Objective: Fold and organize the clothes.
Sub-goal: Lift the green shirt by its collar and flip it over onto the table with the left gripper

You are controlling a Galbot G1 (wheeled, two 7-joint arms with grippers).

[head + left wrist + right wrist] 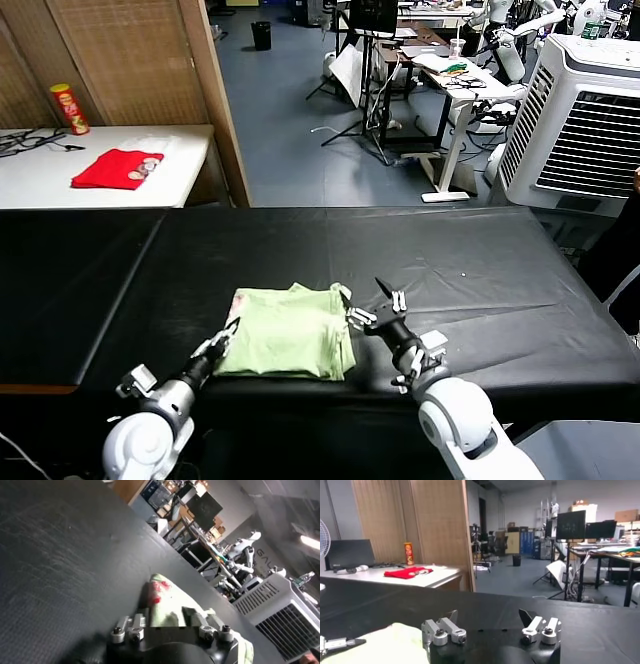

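Observation:
The clothes (290,332), a pale green T-shirt, lie folded into a rough square on the black table (480,270), near its front edge. My left gripper (218,346) is at the middle of the shirt's left edge. In the left wrist view the green fabric (172,602), with its reddish print (157,592), bunches up between the narrowed jaws of that gripper (167,614). My right gripper (375,306) hovers just off the shirt's right edge. It stands open with nothing between its fingers (490,616), and the shirt (385,642) lies beside it.
A white side table (190,150) at the back left holds a small red garment (118,168) and a tall red can (70,108). A wooden partition (150,60) rises behind it. A white air cooler (585,120) stands at the back right.

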